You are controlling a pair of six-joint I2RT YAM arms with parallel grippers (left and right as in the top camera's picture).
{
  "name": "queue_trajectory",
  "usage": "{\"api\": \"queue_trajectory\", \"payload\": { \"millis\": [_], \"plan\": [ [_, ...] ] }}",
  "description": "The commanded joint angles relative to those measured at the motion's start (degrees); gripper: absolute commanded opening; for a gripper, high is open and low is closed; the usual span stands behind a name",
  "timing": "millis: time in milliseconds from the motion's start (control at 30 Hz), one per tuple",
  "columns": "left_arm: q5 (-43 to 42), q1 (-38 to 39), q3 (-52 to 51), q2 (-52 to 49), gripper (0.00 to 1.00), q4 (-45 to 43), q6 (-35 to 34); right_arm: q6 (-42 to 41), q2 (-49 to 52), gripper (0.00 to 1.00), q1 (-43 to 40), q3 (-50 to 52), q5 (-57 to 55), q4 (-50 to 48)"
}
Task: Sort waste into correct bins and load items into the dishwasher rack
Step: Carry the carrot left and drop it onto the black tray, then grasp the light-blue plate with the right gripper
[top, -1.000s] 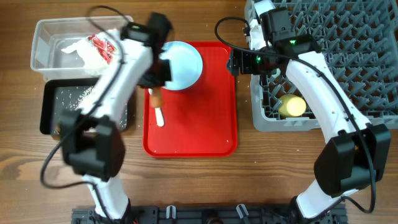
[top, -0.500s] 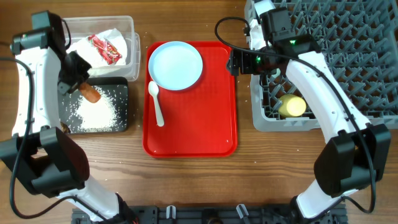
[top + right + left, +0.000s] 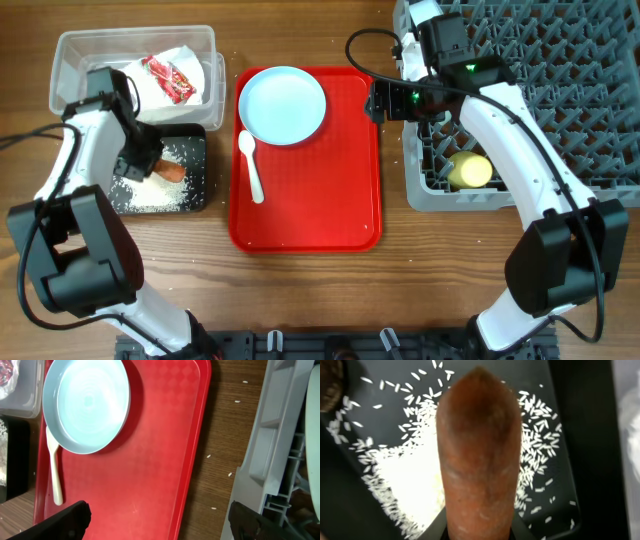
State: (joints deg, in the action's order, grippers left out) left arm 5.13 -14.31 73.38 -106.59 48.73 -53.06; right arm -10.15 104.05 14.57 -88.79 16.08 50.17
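- Left gripper [image 3: 150,164] is closed narrowly on the thinner end of the orange carrot [image 3: 479,450], which is clamped between the jaws at the bottom of the left wrist view.
- The carrot is held low over the black tray [image 3: 197,150], above the loose white rice [image 3: 415,480]. Whether it touches the tray floor cannot be told.
- This placement is judged deliberate. Food scraps are gathered in the black tray, while the red snack wrapper [image 3: 168,78] and the paper napkin [image 3: 195,70] are kept in the clear tub [image 3: 62,60].
- The carrot's long axis is kept across the fingers, and its thick end is pointed away from the jaws.
- From overhead, that axis is seen running roughly across the tray, with the thick end turned toward the red serving tray [image 3: 320,190].
- The right gripper [image 3: 385,100] is spread wide and nothing is held in it. It is poised at the red tray's right edge, just beside the dishwasher rack [image 3: 560,60], and is judged to be kept clear of the left arm's work.
- The pale-blue plate [image 3: 283,105] and white spoon [image 3: 251,170] are left on the red tray, and a yellow cup [image 3: 468,170] is seen in the rack.
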Motion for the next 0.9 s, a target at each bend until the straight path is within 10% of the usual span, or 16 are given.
{"api": "queue_trajectory", "payload": {
  "millis": [0,300,867],
  "plan": [
    [0.48,-0.02,-3.30,0.81,0.16,-3.41,-4.46,0.98,-0.42,0.91,0.24,0.37,0.33,0.07],
    [0.52,-0.24,-4.66,0.83,0.91,-5.27,-4.37,0.96,-0.42,0.91,0.24,0.37,0.35,-0.46],
    [-11.10,0.79,-0.39,18.60,0.99,-2.40,18.64,-5.53,0.24,0.87,3.61,0.37,3.45,-11.45]
  ]
}}
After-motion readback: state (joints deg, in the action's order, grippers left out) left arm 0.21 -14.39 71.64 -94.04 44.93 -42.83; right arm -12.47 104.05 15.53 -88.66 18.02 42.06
